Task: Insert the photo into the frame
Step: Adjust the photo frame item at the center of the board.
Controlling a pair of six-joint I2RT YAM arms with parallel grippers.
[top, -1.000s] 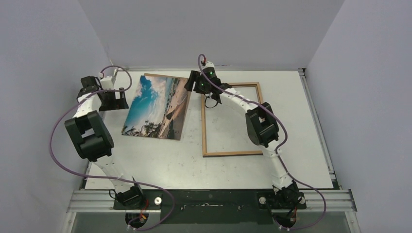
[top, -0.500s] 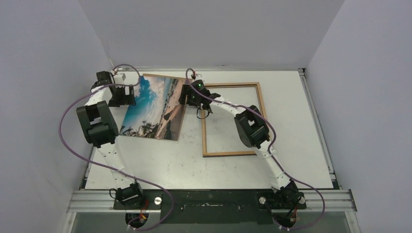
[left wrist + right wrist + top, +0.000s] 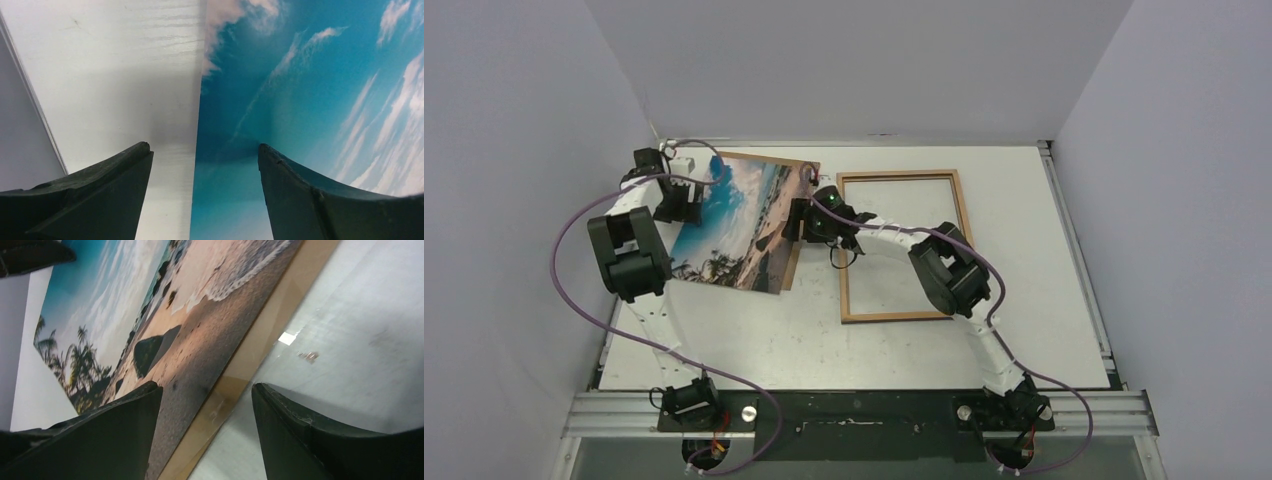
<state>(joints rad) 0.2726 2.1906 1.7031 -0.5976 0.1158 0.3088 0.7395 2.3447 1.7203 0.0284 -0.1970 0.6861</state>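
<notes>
White table (image 3: 754,335) | photo (image 3: 739,215) on brown board (image 3: 260,340) | frame (image 3: 894,317) beside | left hand (image 3: 203,146), right hand (image 3: 206,385) wide astride photo edges

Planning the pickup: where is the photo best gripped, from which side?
Grip the photo by its thin left edge, coming from the left over bare table. It lies flat; its right edge rests on a brown board, so a pinch there might take both. The left gripper straddles that edge, jaws open.

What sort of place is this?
Likely a lab test cell: white table walled by plain grey panels, left arm and right arm bolted to a metal rail.
</notes>
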